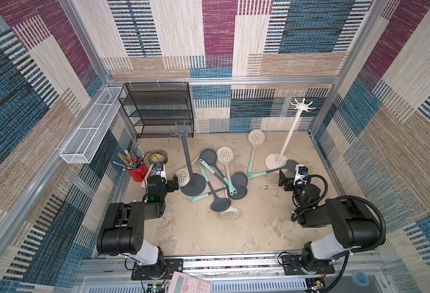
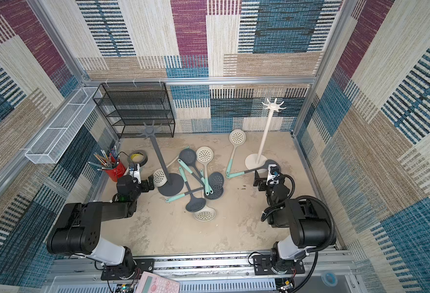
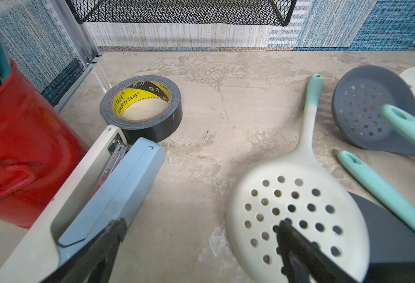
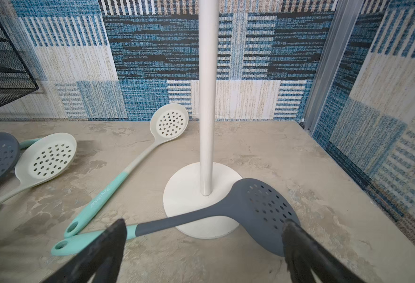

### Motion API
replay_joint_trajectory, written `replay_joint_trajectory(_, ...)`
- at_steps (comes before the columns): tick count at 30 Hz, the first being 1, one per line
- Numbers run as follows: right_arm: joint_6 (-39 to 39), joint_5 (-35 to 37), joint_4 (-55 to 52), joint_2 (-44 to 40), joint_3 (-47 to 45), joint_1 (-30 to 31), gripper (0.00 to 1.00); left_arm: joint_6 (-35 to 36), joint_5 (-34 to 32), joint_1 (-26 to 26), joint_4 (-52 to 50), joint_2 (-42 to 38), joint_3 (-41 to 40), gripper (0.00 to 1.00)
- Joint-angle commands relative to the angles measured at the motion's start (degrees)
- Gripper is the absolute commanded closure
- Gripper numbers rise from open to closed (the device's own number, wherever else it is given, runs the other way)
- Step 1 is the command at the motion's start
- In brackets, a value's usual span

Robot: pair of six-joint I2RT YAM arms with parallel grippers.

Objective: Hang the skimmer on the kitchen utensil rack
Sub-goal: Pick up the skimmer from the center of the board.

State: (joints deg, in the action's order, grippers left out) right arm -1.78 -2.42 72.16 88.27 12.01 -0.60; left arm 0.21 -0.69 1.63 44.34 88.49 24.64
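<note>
A grey skimmer [image 4: 201, 215] is lying flat on the tabletop [image 4: 299, 159]. It is showing a round, dark grey head pierced with small holes, a slim grey neck, and a mint-green handle ending in a hanging hole. Its neck is crossing over the round base of the white rack [image 4: 207, 98], which is standing upright near the back wall.

The right gripper [image 4: 205, 224] is sitting low over this skimmer with its fingers spread wide and gripping nothing. One finger is hanging above the handle and the other above the rim of the head; whether either is touching it I cannot tell.

A cream skimmer [image 3: 297, 208] with a mint handle tip is lying just beside the base of the grey rack [image 1: 187, 154]. The left gripper [image 3: 201, 224] is hanging over it, also spread and empty, with one finger above the cream head and the other above a blue stapler [image 3: 118, 191]. A heap of skimmers [image 1: 224, 175] is lying crossed between the two racks.
</note>
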Motion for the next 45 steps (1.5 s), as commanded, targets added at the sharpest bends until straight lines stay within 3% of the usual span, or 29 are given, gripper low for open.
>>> replay_joint_trajectory(1, 0.2, 0.8, 2.1, 0.0, 0.0, 0.0, 0.01, 0.5, 0.7, 0.0, 1.5, 0.0, 0.5, 0.0)
replay_joint_trajectory(45, 0.2, 0.8, 1.6, 0.1, 0.3, 0.0, 0.01, 0.7, 0.2, -0.5, 0.4, 0.2, 1.1, 0.0)
